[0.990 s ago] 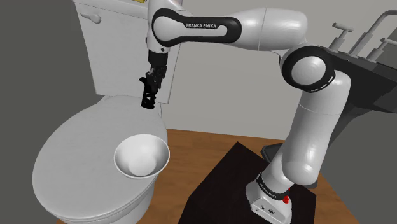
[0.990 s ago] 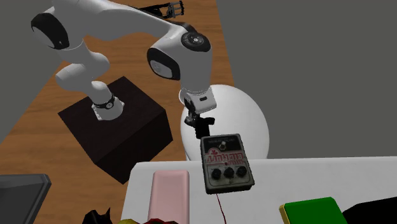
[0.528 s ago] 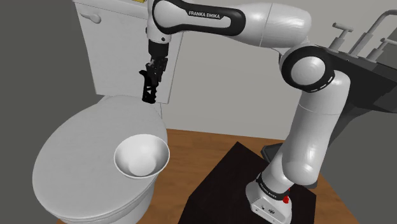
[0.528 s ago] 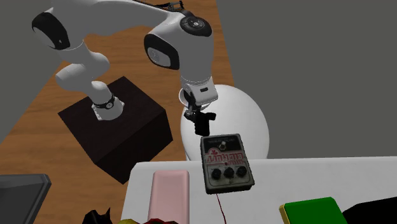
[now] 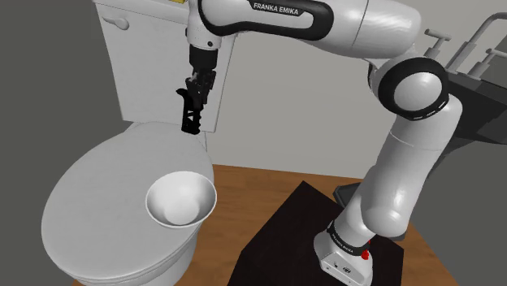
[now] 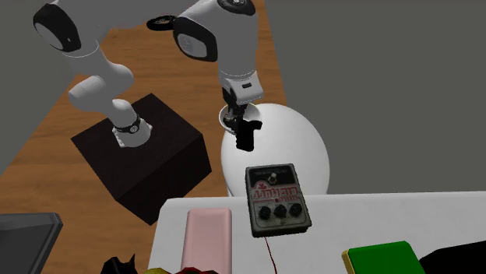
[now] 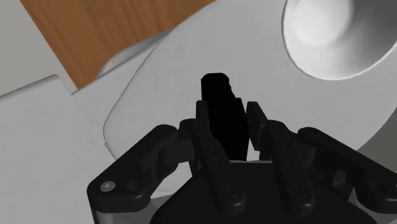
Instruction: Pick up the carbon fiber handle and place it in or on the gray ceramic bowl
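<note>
Two black fingers [image 7: 213, 151] of the gripper [image 7: 228, 113] are pressed in on the handle [image 7: 219, 95], a stubby black piece clasped between them with its end poking out past their tips. From where I stand, the gripper [image 5: 195, 93] points down over the back of the toilet lid [image 5: 97, 187], just in front of the toilet's tank [image 5: 154, 57]. The handle [image 5: 191, 119] hangs from it in the air above the lid; how much gap lies beneath it I cannot tell. The bowl [image 5: 180, 199], pale grey and empty, sits on the lid toward the toilet's front, on the side nearer the dark stand [image 5: 309, 236], well apart from the handle. Seen from behind the toilet, the gripper [image 6: 243, 124] and handle [image 6: 245, 138] hang over the lid [image 6: 300, 144], and the tank top [image 6: 335, 226] carries a grey box with three knobs [image 6: 276, 198], a pink block [image 6: 209, 237] and a green slab [image 6: 382, 257]. Wooden floor [image 5: 268, 183] lies beside the toilet.
</note>
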Controlling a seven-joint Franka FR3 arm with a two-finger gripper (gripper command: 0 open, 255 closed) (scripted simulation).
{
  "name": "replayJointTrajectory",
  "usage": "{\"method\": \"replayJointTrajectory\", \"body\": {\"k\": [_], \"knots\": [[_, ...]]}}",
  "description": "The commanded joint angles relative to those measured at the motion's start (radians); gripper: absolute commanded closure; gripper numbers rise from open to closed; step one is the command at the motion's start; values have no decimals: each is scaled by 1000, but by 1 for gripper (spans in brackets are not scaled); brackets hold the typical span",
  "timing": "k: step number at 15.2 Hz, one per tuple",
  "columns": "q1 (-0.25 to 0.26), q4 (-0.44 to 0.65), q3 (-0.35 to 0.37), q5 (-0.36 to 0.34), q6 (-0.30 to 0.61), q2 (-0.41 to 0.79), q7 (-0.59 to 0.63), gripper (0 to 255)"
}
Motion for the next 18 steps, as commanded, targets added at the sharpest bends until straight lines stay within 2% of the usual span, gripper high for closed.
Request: {"method": "replayJointTrajectory", "body": {"k": [1, 8, 15, 18], "knots": [[18, -59, 15, 10, 4, -57, 35, 255], [82, -188, 75, 41, 5, -189, 156, 255], [150, -251, 147, 75, -13, -279, 292, 255], [153, -283, 150, 78, 13, -285, 297, 255]]}}
